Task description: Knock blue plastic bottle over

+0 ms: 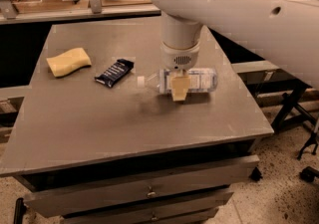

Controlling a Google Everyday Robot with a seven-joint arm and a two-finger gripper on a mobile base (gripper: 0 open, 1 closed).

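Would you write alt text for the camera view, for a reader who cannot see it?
The blue plastic bottle lies on its side on the grey table, white cap pointing left, with the end effector in front of its middle. A yellow sponge and a dark snack wrapper lie further left.

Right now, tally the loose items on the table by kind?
blue plastic bottle: 1, lying on its side
yellow sponge: 1
dark snack bar: 1
Total: 3
The pincer is down over the bottle's middle.
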